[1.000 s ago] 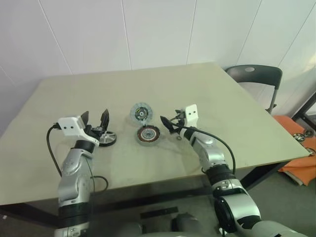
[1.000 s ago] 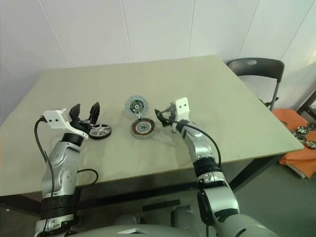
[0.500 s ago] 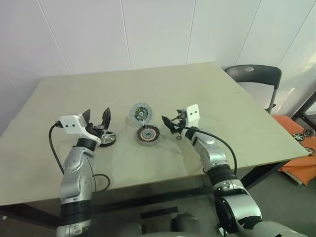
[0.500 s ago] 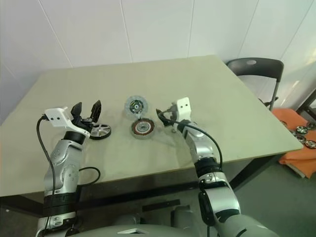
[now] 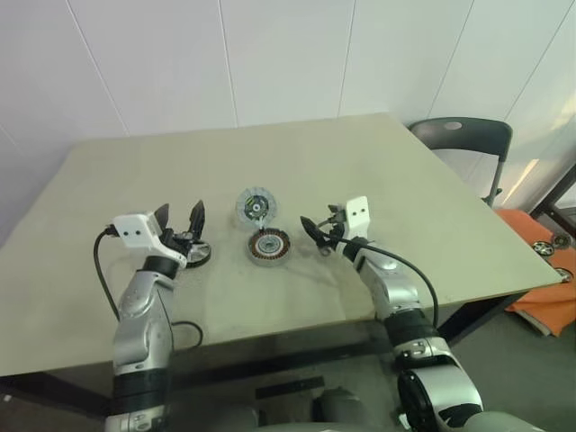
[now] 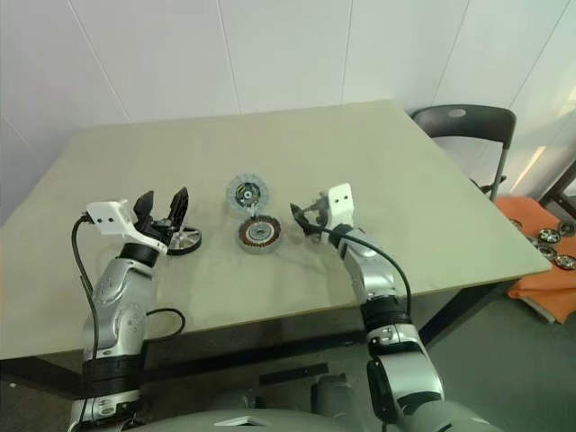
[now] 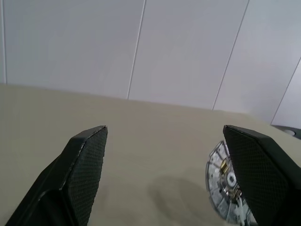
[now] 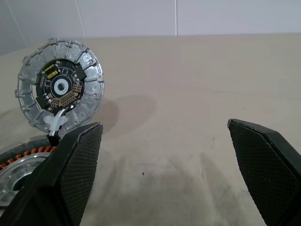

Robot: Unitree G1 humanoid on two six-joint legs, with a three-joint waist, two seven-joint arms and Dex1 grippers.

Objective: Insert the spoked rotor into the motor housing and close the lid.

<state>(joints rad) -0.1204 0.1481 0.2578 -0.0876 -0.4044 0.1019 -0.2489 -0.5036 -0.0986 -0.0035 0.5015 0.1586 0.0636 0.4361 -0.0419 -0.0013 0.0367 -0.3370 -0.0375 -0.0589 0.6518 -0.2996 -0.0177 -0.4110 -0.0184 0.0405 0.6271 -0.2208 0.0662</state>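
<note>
From the head views, the motor housing lies on the table with its copper coils bare, and a round lid stands tilted just behind it. The spoked rotor lies flat under the left gripper, whose fingers are spread and empty. The right gripper hovers beside the housing, released. In the right wrist view the lid leans over the housing's rim.

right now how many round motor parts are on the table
3: the spoked rotor by the left hand, the motor housing at centre, and the lid just behind it. None looks hidden.
</note>
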